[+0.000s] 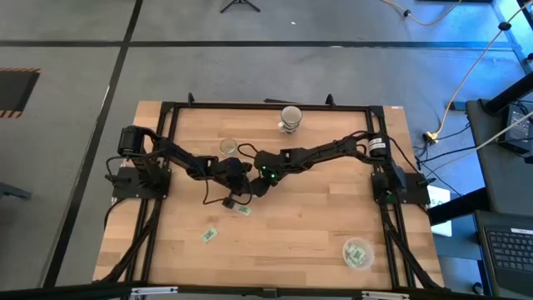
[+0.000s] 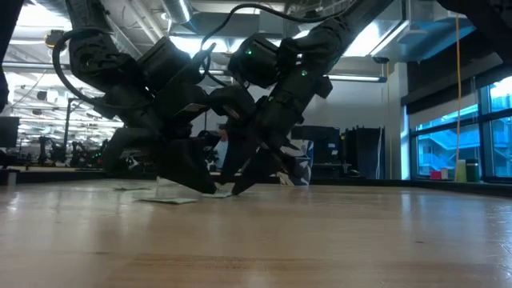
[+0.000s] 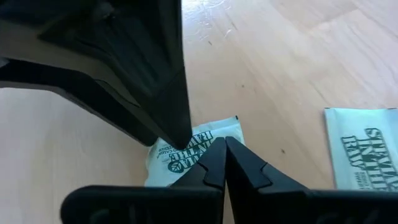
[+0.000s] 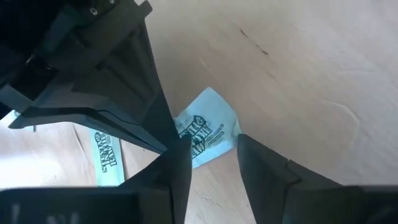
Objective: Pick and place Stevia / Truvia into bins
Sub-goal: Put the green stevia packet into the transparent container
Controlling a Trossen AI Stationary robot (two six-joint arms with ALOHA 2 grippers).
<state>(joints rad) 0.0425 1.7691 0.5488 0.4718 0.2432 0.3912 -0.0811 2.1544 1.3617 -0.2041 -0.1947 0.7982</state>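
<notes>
Both grippers converged at centre frame in the high view, tips meeting over one small white, green-printed paper sachet (image 4: 205,127) held low over the pale wooden table (image 1: 316,225). Left gripper (image 3: 217,155) with fingers pressed together, tips pinching the sachet's near edge. Right gripper (image 4: 208,152) with fingers parted, sachet just beyond the gap, long axis slanting across it. Neither arm clearly nearer. Second sachet (image 3: 367,146) just beside, another (image 1: 208,235) lower left. Clear round plastic tub (image 1: 358,252) at lower right, well apart, already holding sachets. Dim workshop behind in the low view.
</notes>
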